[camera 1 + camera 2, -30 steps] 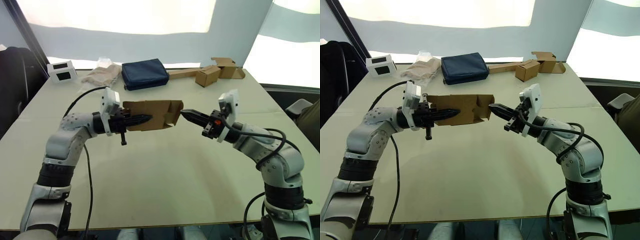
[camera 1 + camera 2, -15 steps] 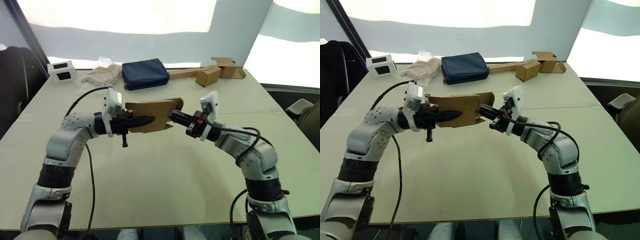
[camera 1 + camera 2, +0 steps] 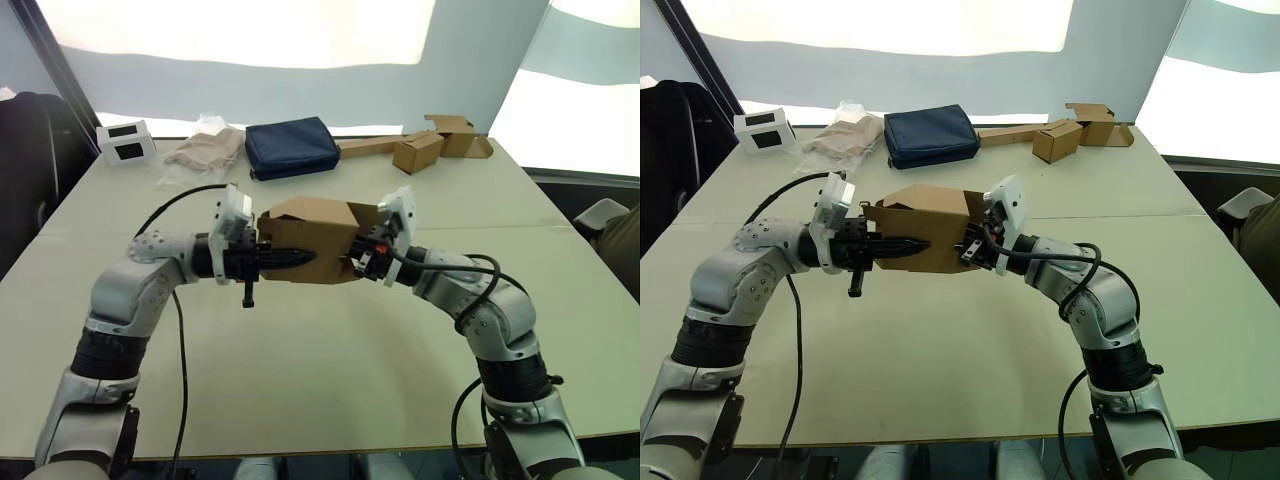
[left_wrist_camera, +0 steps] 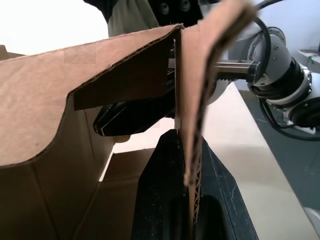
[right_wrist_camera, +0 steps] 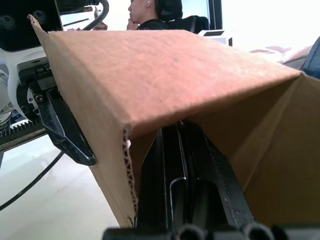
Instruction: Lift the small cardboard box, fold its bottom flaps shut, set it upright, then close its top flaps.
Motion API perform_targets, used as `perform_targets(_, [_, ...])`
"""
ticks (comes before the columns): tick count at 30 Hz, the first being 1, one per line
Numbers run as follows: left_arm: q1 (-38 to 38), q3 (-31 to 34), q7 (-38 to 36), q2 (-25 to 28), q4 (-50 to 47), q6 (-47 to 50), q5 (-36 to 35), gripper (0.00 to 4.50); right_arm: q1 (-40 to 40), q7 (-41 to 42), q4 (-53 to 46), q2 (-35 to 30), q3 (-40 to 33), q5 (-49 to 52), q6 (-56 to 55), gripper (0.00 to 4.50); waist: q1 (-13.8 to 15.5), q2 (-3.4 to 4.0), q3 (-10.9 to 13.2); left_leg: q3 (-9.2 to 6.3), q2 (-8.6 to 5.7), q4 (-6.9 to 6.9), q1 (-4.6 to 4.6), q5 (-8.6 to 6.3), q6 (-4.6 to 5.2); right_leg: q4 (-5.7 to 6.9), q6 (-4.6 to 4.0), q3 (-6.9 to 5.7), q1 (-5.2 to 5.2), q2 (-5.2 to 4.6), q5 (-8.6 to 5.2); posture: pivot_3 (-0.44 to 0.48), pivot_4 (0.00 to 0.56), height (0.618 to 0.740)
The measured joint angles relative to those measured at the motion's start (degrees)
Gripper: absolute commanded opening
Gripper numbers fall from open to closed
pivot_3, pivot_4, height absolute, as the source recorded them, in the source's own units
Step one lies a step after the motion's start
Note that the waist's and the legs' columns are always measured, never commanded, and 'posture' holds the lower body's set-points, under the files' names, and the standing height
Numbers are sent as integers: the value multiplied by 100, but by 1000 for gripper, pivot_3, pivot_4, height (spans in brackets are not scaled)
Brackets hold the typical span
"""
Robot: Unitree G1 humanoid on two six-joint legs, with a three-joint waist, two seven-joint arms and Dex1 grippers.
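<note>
Now the box [image 3: 308, 240] hangs above the middle of the table [image 3: 330, 350], held by the left hand alone. At its nine o'clock side the left hand [image 3: 290, 256] is clamped on a wall, one finger [image 4: 165, 200] inside and one outside. At three o'clock the right hand [image 3: 357, 262] reaches in under a folded flap [image 5: 165, 75]; it is shut and grips nothing. Far off at twelve o'clock lies a blue pouch [image 3: 290, 148].
</note>
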Motion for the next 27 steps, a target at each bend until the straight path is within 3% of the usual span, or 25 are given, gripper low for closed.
perform_targets(6, [-99, 38, 118, -68, 177, -78, -32, 8, 118, 15, -275, -345, -74, 5, 76, 0, 14, 0, 0, -1, -1, 0, -1, 0, 0, -1, 0, 0, 0, -1, 0, 0, 150, 740])
perform_targets(15, [-289, 255, 422, -91, 424, -75, -63, 8, 821, 76, -648, -911, -737, 401, 350, 0, 6, 0, 0, 0, -1, 0, 0, 0, 0, -1, 0, 0, 0, 1, 0, 0, 150, 740])
perform_targets(20, [-442, 308, 463, -100, 495, -73, -95, 8, 1327, 72, -460, -874, -819, 332, 270, 0, 8, -2, 0, 1, -2, 0, 0, 0, 0, -1, 0, 1, 1, 2, 0, 0, 150, 740])
perform_targets(27, [-466, 346, 470, -160, 485, -20, -193, 8, 1343, 1, -73, -509, -603, 117, 16, 0, -7, -1, 0, 0, -1, 1, 2, 0, 0, 1, 0, 2, 1, 5, 0, 0, 150, 740])
